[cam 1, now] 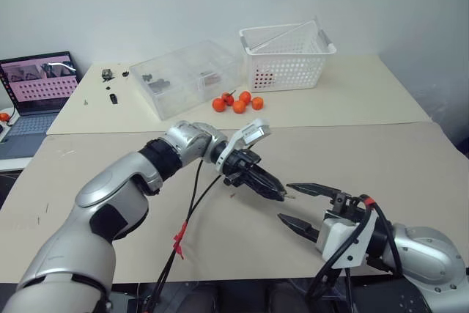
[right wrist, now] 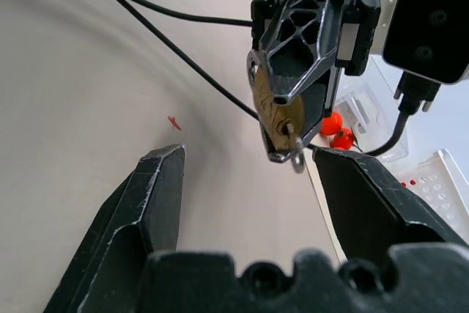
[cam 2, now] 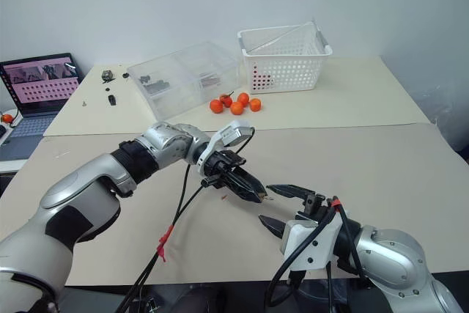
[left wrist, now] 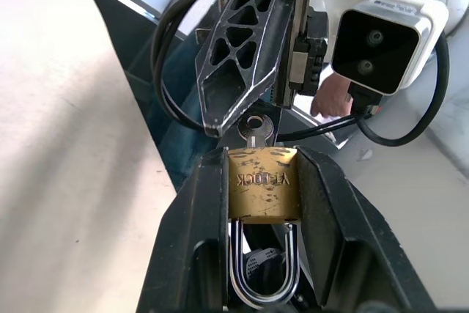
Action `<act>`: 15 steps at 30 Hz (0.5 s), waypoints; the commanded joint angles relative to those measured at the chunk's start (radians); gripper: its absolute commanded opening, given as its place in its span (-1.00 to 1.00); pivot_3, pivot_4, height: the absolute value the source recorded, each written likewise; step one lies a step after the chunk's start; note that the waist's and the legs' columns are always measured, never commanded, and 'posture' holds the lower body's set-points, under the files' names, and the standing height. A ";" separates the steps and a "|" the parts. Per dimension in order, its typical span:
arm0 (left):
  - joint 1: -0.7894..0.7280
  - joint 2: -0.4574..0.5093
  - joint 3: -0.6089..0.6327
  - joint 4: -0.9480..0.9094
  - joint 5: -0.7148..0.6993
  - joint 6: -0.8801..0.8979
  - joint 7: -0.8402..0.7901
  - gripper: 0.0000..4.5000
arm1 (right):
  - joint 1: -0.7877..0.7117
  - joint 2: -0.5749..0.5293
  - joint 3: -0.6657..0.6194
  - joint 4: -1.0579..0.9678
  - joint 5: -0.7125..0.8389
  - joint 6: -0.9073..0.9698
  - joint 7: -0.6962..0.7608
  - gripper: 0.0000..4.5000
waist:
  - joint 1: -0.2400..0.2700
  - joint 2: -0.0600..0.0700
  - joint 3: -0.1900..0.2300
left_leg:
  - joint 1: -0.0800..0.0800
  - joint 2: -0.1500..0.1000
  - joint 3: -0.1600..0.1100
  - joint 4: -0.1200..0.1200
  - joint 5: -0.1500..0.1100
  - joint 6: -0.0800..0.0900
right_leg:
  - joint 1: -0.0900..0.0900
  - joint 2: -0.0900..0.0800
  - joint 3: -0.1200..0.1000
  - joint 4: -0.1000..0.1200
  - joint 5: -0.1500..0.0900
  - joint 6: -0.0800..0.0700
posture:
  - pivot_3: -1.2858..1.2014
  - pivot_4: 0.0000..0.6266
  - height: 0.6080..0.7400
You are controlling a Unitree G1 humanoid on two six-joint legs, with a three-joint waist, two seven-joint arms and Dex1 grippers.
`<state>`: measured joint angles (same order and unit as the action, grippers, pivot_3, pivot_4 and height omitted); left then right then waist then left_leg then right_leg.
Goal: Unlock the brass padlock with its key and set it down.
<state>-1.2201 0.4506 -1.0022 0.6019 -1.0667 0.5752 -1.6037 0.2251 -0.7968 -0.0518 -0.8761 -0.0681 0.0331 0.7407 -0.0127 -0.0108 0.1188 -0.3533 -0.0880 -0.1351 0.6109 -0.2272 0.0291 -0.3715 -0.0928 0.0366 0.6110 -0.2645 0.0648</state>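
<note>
Left gripper is clamped on the brass padlock, key sticking out. Right gripper gapes apart just beside it. Behind: 5 orange fruits, clear box holding dark bits, white basket, laptop.

The 2 head views look forward and down from above the near edge of the table, taking in both arms and reaching the far edge, where a white basket stands. They share nearly the whole scene, slightly offset sideways. The left wrist view sits very close behind the left gripper, facing the right gripper. The right wrist view looks past the right gripper's own 2 fingers at the left gripper, near, with the brass padlock common to both.
</note>
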 commanded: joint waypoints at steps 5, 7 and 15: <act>-0.012 0.012 -0.006 -0.051 -0.035 0.006 -0.011 -0.63 | -0.048 0.000 -0.012 -0.056 0.039 0.015 0.019 0.50 | 0.001 0.001 0.000 | 0.000 0.000 0.000 0.000 0.000 0.001 | 0.000 0.000 0.000 0.000 0.000 -0.001 | 0.03 -0.52 1.00; -0.011 0.015 -0.011 -0.058 -0.038 0.007 -0.011 -0.63 | -0.045 0.000 -0.012 -0.058 0.038 0.013 0.024 0.50 | 0.001 0.001 -0.001 | 0.000 0.000 0.000 0.000 0.000 0.001 | 0.000 0.000 0.000 0.000 0.001 -0.001 | 0.03 -0.52 1.00; -0.013 0.031 -0.046 -0.079 -0.054 0.013 -0.011 -0.63 | 0.009 0.004 -0.013 -0.074 0.039 -0.004 0.029 0.03 | 0.000 0.002 -0.001 | 0.000 0.000 0.001 0.000 -0.002 0.003 | 0.000 0.000 0.001 0.000 0.002 -0.003 | 0.03 -0.52 1.00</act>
<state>-1.2190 0.4726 -1.0465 0.5505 -1.1010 0.5907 -1.6037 0.2243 -0.7969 -0.0522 -0.9082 -0.0355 0.0506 0.7672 -0.0126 -0.0092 0.1178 -0.3531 -0.0880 -0.1342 0.6113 -0.2289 0.0321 -0.3718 -0.0924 0.0379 0.6111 -0.2628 0.0619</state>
